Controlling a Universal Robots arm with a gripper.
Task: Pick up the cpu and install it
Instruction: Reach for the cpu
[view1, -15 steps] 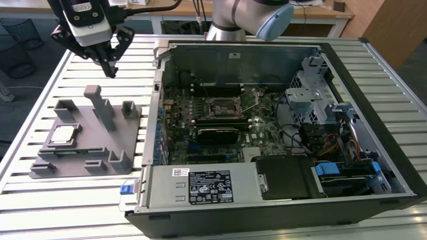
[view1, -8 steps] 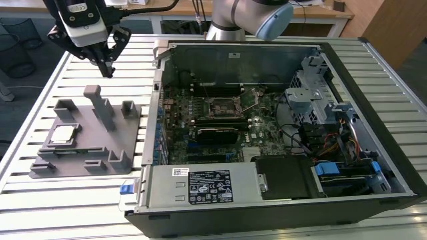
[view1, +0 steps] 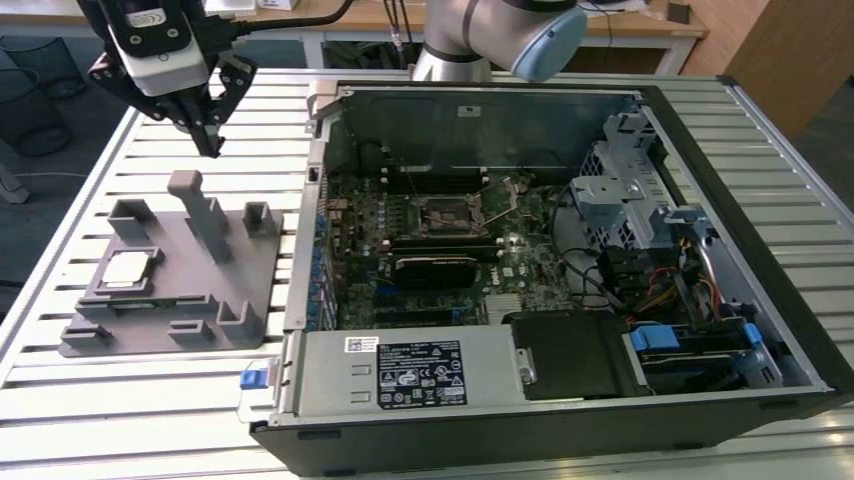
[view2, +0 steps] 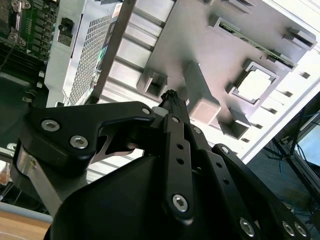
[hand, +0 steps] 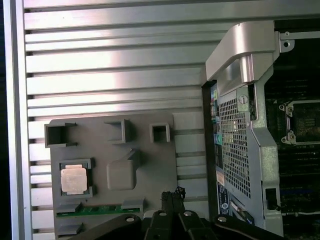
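1. The gripper (view1: 210, 148) hangs in the air over, or just beside, the grey holder tray (view1: 134, 335) on the slatted table (view1: 147, 405). Its fingers are pressed together, pinching nothing.
2. The cpu (view1: 126, 270) lies flat in a square pocket of the tray, well apart from the fingertips and untouched.
3. The exterior view takes in the whole open computer case (view1: 534, 440) on the exterior view's right, with the motherboard socket (view1: 445, 212) mid-board.
4. The first wrist view looks straight down. It shows the cpu's silvery top, a green strip (hand: 95, 210) beside its pocket, and the socket past the case wall.
5. The second wrist view looks along the fingers (view2: 177, 150) — their tips meet, near the tray's tall block (view2: 200, 95).
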